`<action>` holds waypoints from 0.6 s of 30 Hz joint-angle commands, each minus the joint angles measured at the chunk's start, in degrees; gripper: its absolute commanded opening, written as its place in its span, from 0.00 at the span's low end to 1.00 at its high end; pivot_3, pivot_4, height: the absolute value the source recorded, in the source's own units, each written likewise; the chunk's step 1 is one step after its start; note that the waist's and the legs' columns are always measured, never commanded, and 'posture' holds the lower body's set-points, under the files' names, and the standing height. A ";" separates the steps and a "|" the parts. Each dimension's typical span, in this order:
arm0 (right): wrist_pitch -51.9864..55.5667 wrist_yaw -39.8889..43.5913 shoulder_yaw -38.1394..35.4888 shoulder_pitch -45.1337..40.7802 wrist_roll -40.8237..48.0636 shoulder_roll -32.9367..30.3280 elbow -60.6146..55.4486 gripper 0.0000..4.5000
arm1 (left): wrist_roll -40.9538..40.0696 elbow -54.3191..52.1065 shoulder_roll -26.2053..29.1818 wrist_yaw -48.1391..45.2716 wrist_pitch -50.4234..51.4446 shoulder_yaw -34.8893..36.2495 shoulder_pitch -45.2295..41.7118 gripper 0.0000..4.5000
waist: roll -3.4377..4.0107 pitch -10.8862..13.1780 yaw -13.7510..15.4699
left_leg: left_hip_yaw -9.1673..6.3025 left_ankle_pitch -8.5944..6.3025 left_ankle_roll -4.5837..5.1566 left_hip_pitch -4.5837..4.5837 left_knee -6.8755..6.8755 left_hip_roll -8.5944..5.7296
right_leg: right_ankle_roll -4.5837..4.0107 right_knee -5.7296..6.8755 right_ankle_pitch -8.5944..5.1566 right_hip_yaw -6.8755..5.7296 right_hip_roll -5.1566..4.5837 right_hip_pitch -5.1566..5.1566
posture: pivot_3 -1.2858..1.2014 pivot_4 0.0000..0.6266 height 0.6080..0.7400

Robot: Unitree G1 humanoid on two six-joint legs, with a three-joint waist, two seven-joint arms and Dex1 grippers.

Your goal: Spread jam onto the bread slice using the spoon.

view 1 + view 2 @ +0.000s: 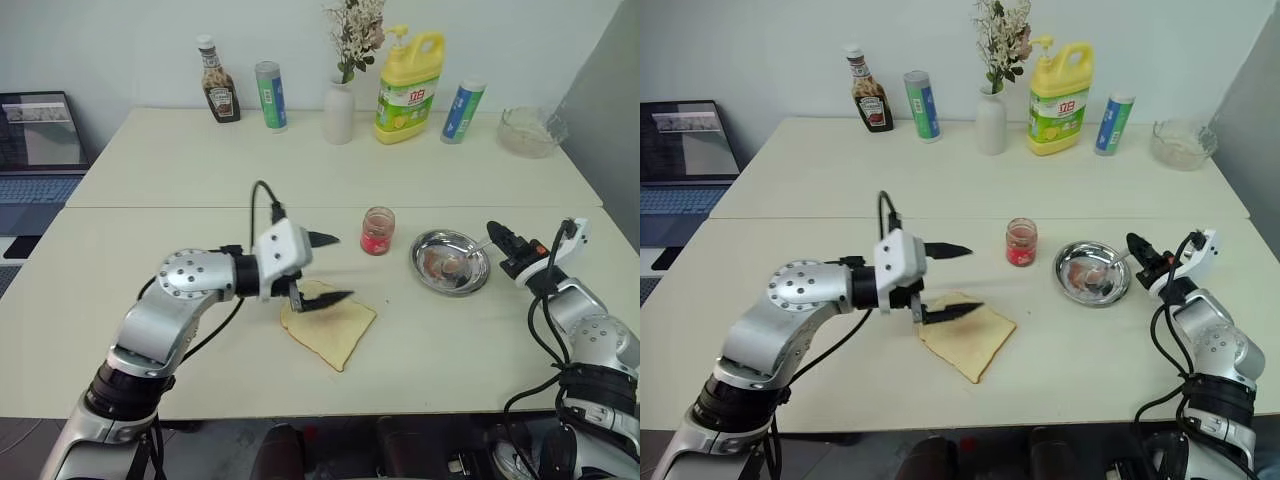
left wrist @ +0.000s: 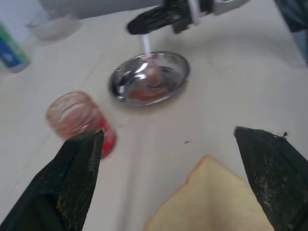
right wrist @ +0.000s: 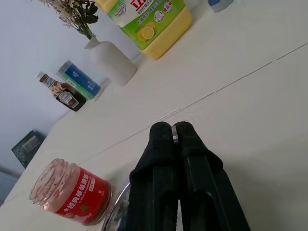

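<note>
While the right gripper point(image 1: 493, 233) has its two black fingers pressed together on the thin handle of the spoon point(image 1: 470, 252), the spoon slants down so that its bowl lies in the round steel dish point(image 1: 450, 261). From the right wrist, a sliver of bright metal shows pinched between the closed fingertips point(image 3: 166, 132), a detail too small to make out from the head. Seen from the left wrist, the dish is shiny and shallow, with a reddish smear at its bottom, and the handle runs up from it into the dark gripper.

Spread wide with nothing between them, the fingers of the left gripper point(image 1: 331, 268) hang above the bread slice point(image 1: 330, 325); one finger point(image 1: 325, 300) points over the far edge of the slice. It is flat, pale yellow and roughly square, with a browner crust, and it lies on the cream table point(image 1: 180, 170), nearer the robot than the jam jar point(image 1: 377, 231).

That jar is small, clear glass, open at the top, with red jam inside, and stands just left of the dish. Its red label carries white writing that I cannot read.

Along the far edge stand a dark ketchup bottle point(image 1: 217, 83), a blue-and-green tube point(image 1: 269, 96), a white vase of dried flowers point(image 1: 339, 110), a yellow detergent jug point(image 1: 410, 88) with a green label, another blue tube point(image 1: 462, 111) and a glass bowl point(image 1: 529, 131).
</note>
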 commanded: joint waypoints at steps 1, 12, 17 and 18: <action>2.57 -4.48 -0.11 -1.70 3.47 -1.06 -10.86 0.00 | 1.07 0.10 0.52 3.65 1.59 2.60 1.01 1.00 | 0.02 0.00 -0.04 | 0.00 0.00 0.00 0.00 -0.01 0.00 | 0.00 0.00 0.00 0.00 0.00 0.00 | 0.52 0.24 1.00; -1.90 -5.56 19.19 -18.52 -10.65 -1.13 -12.49 0.00 | 1.77 4.05 0.74 4.33 2.62 1.86 2.82 1.00 | 0.05 0.03 0.09 | -0.02 0.00 0.00 -0.05 -0.02 0.01 | -0.01 -0.04 0.00 -0.05 0.02 -0.06 | 0.52 0.24 1.00; -8.02 -2.17 25.86 -23.03 -17.84 1.67 -5.96 0.00 | -1.48 2.18 0.81 3.60 5.75 3.35 1.71 1.00 | 0.04 0.03 0.28 | -0.01 0.00 0.00 -0.17 0.00 -0.03 | -0.01 -0.10 0.00 -0.08 -0.07 -0.10 | 0.52 0.24 1.00; -9.23 -1.38 26.89 -23.45 -19.14 2.03 -4.94 0.00 | -1.94 1.76 0.89 3.68 6.35 3.53 1.41 1.00 | 0.04 0.03 0.27 | -0.01 0.00 0.00 -0.17 0.00 -0.03 | -0.01 -0.11 0.00 -0.08 -0.07 -0.11 | 0.52 0.24 1.00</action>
